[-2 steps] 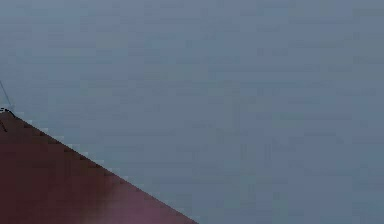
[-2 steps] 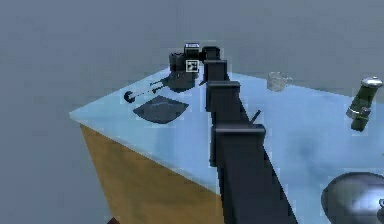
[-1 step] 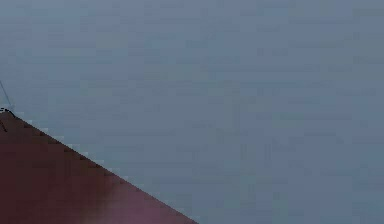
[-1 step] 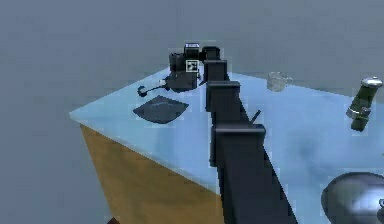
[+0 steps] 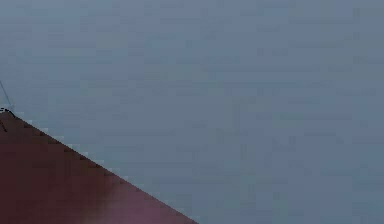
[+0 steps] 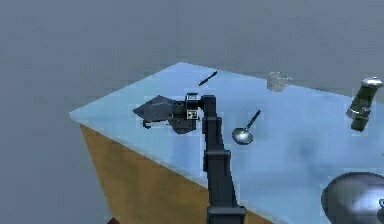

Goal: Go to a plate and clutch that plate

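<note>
Metal bowl (image 6: 358, 196) is nearest, well right of the gripper (image 6: 148, 115), contents unreadable. Ladle (image 6: 245, 130) lies on the counter (image 6: 110, 120) to the gripper's right. Gripper tip merges into a dark shape, so I can't tell if it holds anything or if that's the plate. Clear glass (image 6: 278, 81) stands farther out right.

Arm (image 6: 218, 165) reached out, right of and below pincer (image 6: 147, 116); white squares (image 6: 190, 101) sat just right of pincer; load indiscernible.

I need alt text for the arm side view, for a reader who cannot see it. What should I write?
The robot's dark arm extends over a pale blue counter, with its end effector near the counter's left end. On the counter are a metal ladle, a clear glass and a dark bottle.
</note>
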